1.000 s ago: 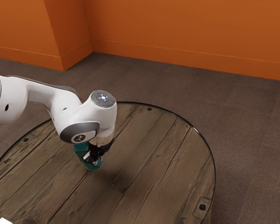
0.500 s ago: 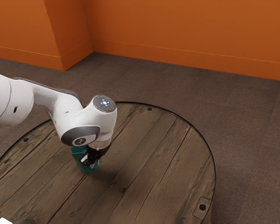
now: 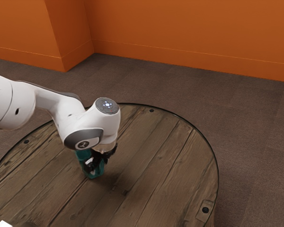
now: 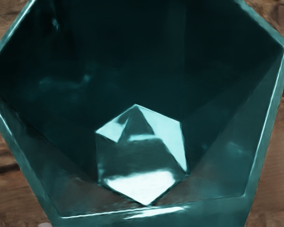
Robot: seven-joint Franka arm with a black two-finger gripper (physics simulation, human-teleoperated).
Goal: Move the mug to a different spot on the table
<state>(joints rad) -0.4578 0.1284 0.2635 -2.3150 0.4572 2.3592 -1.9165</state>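
Mug point(image 3: 91, 173) is teal and faceted, standing upright with its long axis vertical and its mouth up at the hand. In the wrist view the mug's point(image 4: 61, 142) dark inside shows angular walls sloping down to a pale hexagonal bottom. Which way the handle points can't be told. In the exterior view the mug is at about 7-8 o'clock from frame centre, on the round plank table point(image 3: 161, 151), well in from the rim and right under the wrist. Gripper point(image 3: 97, 166) points straight down, with black fingers opened around the mug. The mug base looks to be on the wood. The white arm point(image 3: 42, 106) enters from 9 o'clock. The grey joint cap point(image 3: 83, 138) carries a small white mark, too small to read. The round top cap point(image 3: 107, 106) has a lit dot. Dark bolt heads sit on the table rim at about 12 o'clock point(image 3: 151, 110) and 4 o'clock point(image 3: 205, 209) of the table. Orange wall point(image 3: 189, 28) runs across 12 o'clock, above grey-brown floor point(image 3: 236, 118).
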